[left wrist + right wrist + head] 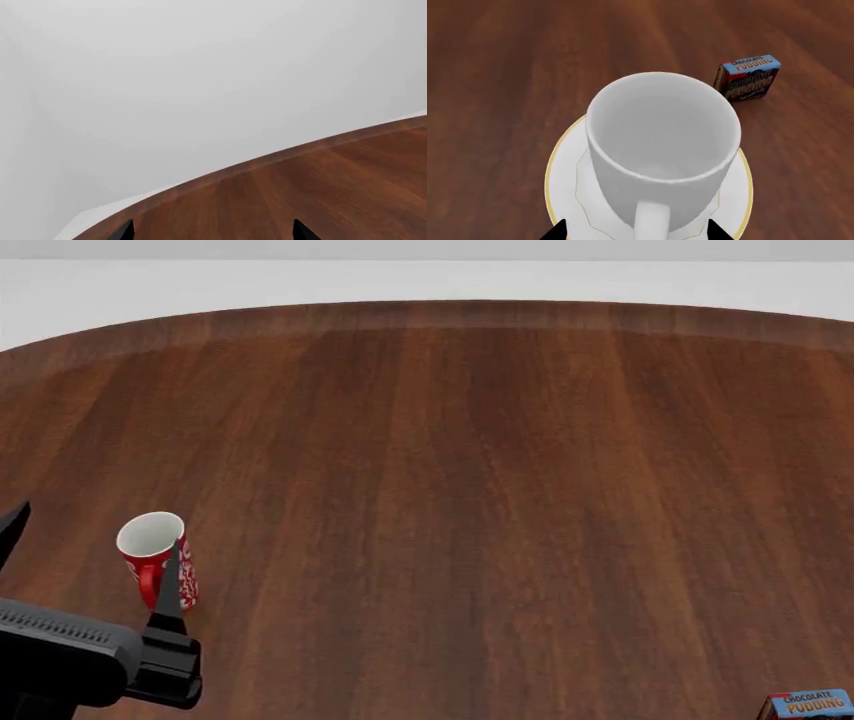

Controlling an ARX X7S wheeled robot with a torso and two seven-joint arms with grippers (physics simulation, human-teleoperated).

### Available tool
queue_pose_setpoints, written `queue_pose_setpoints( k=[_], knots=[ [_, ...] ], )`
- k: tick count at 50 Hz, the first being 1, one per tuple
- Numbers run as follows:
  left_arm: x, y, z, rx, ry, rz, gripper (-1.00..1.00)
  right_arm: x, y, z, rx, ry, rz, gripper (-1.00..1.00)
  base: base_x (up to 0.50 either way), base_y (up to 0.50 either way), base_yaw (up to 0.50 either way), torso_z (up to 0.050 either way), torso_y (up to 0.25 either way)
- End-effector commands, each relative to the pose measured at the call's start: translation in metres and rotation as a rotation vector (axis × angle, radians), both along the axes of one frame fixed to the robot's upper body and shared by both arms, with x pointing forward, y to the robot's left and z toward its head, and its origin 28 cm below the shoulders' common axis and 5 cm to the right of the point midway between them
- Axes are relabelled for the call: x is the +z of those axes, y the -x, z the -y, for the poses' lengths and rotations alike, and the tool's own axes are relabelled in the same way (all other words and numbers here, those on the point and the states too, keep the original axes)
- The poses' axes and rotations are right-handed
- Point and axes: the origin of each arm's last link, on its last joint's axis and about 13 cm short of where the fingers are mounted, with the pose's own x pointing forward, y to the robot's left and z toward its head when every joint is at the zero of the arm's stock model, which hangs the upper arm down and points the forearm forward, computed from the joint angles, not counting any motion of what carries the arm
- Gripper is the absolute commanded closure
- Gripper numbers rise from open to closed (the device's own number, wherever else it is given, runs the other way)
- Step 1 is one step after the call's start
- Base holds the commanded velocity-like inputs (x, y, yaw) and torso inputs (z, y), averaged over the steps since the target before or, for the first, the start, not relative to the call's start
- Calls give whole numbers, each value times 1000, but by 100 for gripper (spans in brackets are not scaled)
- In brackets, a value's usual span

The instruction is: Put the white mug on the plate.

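Standing upright, white mug (664,150) fills frame centre over plate (564,185), handle toward right gripper (637,231); its tips straddle the handle, spread apart, gripping nothing evident.

The left pincer (83,575) shows at the near left of the head view, its dark body low and its two black fingers (168,590) pointing up and away, spread wide. In its own wrist view only two black tips (124,231) show, well apart. The right pincer (637,231) shows only two black tips (715,231), set wide apart.
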Motion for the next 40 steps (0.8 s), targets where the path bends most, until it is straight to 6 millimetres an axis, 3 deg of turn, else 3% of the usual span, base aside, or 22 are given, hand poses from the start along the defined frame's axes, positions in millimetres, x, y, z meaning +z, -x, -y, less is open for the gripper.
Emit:
queue_pose_setpoints(
  k=[1,40],
  knots=[
    [1,0,0,-1,0,2,-100,18,1,-2,9,20,51,-100,0,0,0,0,0],
    [10,3,-1,3,-4,23,-100,92,8,-2,35,142,270,-100,0,0,0,0,0]
  ],
)
